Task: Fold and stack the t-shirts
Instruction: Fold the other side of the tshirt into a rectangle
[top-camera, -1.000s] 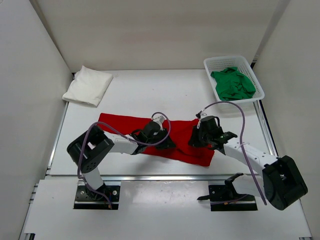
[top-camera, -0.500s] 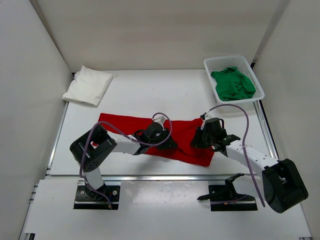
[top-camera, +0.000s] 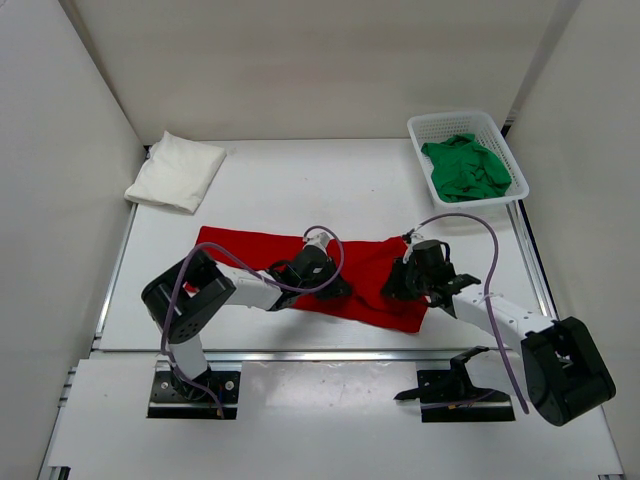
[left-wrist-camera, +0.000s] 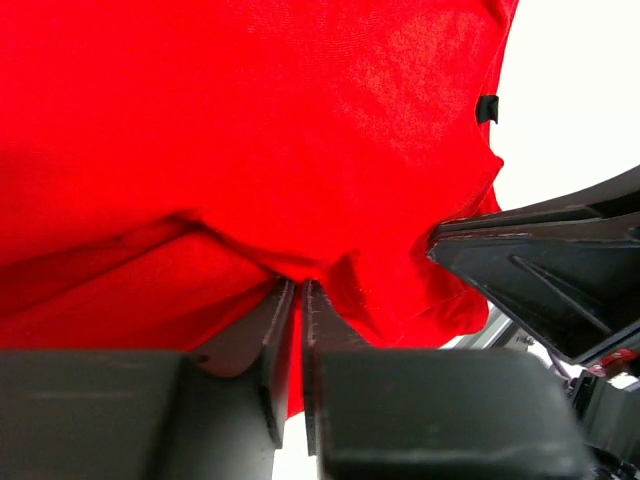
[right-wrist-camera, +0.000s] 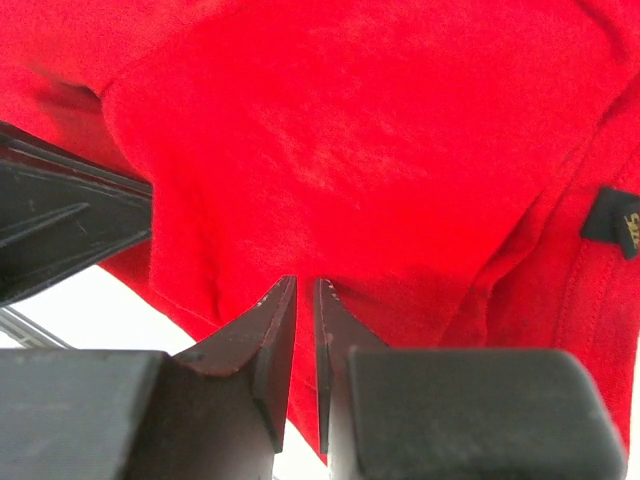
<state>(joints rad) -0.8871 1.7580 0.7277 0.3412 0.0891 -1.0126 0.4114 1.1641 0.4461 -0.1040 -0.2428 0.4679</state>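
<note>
**Desk:** Closest in?
**Photographer:** Left gripper (left-wrist-camera: 292, 285), narrowed to a thin slit, nipping a raised fold of the red t-shirt (top-camera: 245, 248) along its near edge.

**Desk:** And opposite?
**Photographer:** Right gripper (right-wrist-camera: 297, 282), slightly wider, tips set into the same cloth beside a crease. Not pinching it yet, fingers still slightly apart.

**Desk:** Touching each other?
**Photographer:** Near, but apart. Each visible as a black wedge at the edge of the other's wrist view.

**Desk:** Beyond the pincers?
**Photographer:** Red t-shirt spread as a long, rumpled band across the near half of the table (top-camera: 320, 190), running from left of centre to right of centre. Small black label (right-wrist-camera: 622, 224) sewn in close to the right gripper.

**Desk:** Farther out?
**Photographer:** White t-shirt (top-camera: 178, 170), folded into a pad, at the table's far left corner. Green t-shirt (top-camera: 465, 168), bunched up, inside the white lattice basket (top-camera: 440, 122) at the far right corner. Both well apart from the red one.
</note>
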